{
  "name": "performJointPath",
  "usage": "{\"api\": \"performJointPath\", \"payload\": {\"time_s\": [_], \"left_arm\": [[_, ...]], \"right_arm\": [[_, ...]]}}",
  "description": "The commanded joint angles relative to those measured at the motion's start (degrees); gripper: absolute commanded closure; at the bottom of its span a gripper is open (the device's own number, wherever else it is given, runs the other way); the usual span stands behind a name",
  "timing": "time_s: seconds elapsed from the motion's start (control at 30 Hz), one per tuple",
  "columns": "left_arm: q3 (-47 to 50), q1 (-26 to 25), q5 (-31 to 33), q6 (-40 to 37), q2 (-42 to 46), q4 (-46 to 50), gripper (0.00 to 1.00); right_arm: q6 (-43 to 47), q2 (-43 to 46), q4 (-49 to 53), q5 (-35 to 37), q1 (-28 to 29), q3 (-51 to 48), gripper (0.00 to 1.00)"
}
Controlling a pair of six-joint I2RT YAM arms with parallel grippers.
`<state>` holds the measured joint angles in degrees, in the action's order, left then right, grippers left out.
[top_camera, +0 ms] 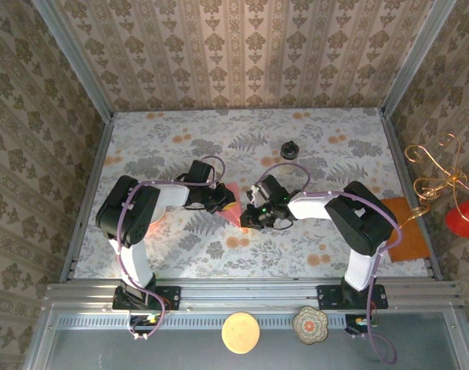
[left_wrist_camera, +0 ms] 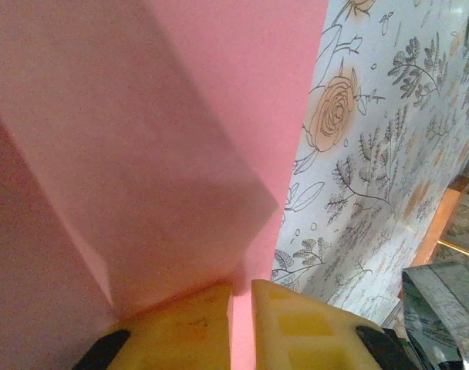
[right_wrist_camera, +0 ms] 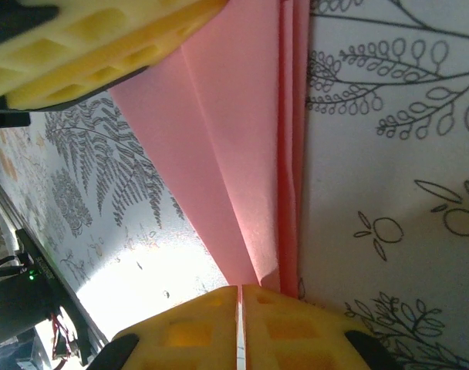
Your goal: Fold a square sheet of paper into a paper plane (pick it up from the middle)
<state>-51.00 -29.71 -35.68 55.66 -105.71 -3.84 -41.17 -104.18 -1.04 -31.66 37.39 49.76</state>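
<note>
**Two-armed hold on the part-folded sheet.** The pink paper (top_camera: pixel 231 208) sits low over the floral desk (top_camera: pixel 312 254), on the base side of the small dark jar (top_camera: pixel 289 149) and to the left of that jar. The larger orange sheet (top_camera: pixel 408 231) lies well to the right of the jar and takes no part.

The left claw (top_camera: pixel 221 202) and right claw (top_camera: pixel 258 214) meet over the paper from opposite sides. In the left wrist view the left claw (left_wrist_camera: pixel 242 291) is all but closed, and a strip of the pink paper (left_wrist_camera: pixel 157 116) runs down into the thin slit between its yellow fingers (left_wrist_camera: pixel 180 331). In the right wrist view the right claw (right_wrist_camera: pixel 240 291) is likewise pinched nearly flat on the paper's edge. There several layers of the pink paper (right_wrist_camera: pixel 234 154) stack along one long crease. The fingers (right_wrist_camera: pixel 103 42) of the left claw show at the far end of the same piece.

The two grips at opposite ends probably serve to keep the stacked layers from springing apart and to hold the crease line straight. The paper is already multi-layered but not yet a narrow dart, so the folding appears to be mid-course.

**Pose.** Each arm is bent sharply at the elbow, with its forearm reaching inward towards the other arm. Both wrists are low over the desk, nearer the bases than the jar.
</note>
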Motion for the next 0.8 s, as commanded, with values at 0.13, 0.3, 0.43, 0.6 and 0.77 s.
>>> {"api": "performJointPath", "payload": {"time_s": [0.13,0.3,0.43,0.6,0.77], "left_arm": [[-1.6,-0.3,-0.8,-1.3,0.8,1.0,0.83],[-2.1,-0.3,-0.8,-1.6,0.3,1.4,0.83],[-2.9,0.0,-0.6,-2.3,0.2,2.2,0.83],[-3.6,0.3,-0.4,-3.3,-0.5,3.0,0.84],[-4.1,0.2,-0.4,-3.4,-2.0,3.5,0.84]], "right_arm": [[0.5,-2.3,3.4,0.6,0.3,-1.3,0.87],[0.9,-2.3,4.2,1.2,0.3,-1.6,0.88],[1.3,-2.1,4.8,1.3,0.2,-2.2,0.88],[1.6,-1.0,4.7,1.4,-0.2,-2.9,0.88],[1.5,-0.2,4.2,1.2,-0.5,-2.9,0.88]]}}
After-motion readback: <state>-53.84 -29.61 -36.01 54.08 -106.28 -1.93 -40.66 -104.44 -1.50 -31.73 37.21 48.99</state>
